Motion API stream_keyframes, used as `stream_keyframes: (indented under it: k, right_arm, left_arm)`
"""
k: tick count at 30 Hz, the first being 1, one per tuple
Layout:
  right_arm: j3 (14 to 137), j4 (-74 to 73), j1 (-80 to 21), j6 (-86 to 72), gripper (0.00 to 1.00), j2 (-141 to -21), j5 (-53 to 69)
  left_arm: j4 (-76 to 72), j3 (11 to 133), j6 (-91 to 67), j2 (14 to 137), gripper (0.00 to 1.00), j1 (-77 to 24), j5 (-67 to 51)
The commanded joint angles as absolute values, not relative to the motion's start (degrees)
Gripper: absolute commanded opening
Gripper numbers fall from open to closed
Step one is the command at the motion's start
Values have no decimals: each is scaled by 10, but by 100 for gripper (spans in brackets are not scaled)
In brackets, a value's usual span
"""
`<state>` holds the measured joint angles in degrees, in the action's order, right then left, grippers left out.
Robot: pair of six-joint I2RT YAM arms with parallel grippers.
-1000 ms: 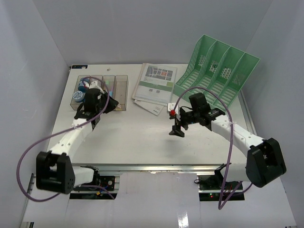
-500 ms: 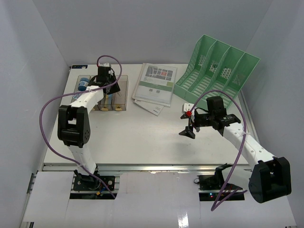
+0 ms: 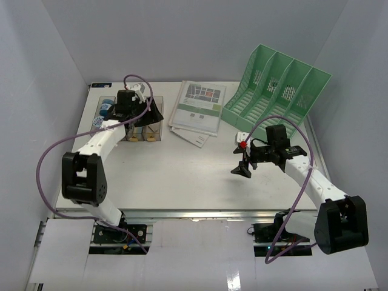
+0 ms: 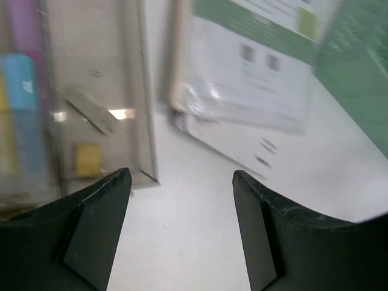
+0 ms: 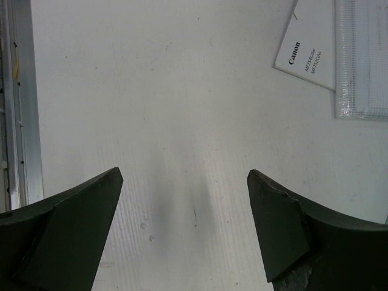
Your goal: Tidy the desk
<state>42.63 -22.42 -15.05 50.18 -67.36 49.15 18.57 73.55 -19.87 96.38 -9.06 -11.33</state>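
— Okay, what have you got on the left?
— I've got the left gripper (image 4: 180, 227) hovering over the right-hand end of the clear tray (image 4: 91, 121), fingers spread wide, nothing between them. The wrist feed is blurry, but I can make out a yellow block (image 4: 88, 159) inside the tray's end compartment. The stack of papers (image 3: 199, 108) lies just beside the tray.
— And the right?
— The right gripper (image 3: 242, 168) hangs over bare desk (image 3: 176, 176), jaws apart too, empty. Through its camera I see a white Canon booklet (image 5: 306, 57) off beyond the tips, and the metal rail (image 5: 21, 103) running along the desk's front edge.
— Where's the desk in all this?
— It fills the floor of the overhead shot, white, under both arms. The tray sits at the far left, the papers in the middle at the back, and the green file rack (image 3: 279, 85) at the far right corner.
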Motion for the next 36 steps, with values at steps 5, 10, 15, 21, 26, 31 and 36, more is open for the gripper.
stream_keyframes:
  k: [5,10,15,21,26,31,36]
  right_arm:
    - [421,-212,-112,504,90,-685,519]
    - [419,-209,-93,501,91,-684,525]
    - [418,-208,-88,502,91,-678,527]
    - [418,-209,-88,504,92,-673,529]
    - [415,-211,-88,508,93,-661,537]
    - [413,-211,-87,510,93,-655,543]
    - [413,-212,-87,511,93,-656,548]
  left_arm:
    - [-18,597,-305,854,98,-127,-440]
    - [-13,662,-307,921,98,-174,-350]
    - [-4,721,-312,995,98,-213,-162]
    - [65,813,-254,1074,98,-234,34]
    - [127,898,-216,1159,98,-233,79]
    - [172,962,-199,1215,98,-232,91]
    - [202,997,-194,1240,98,-225,100]
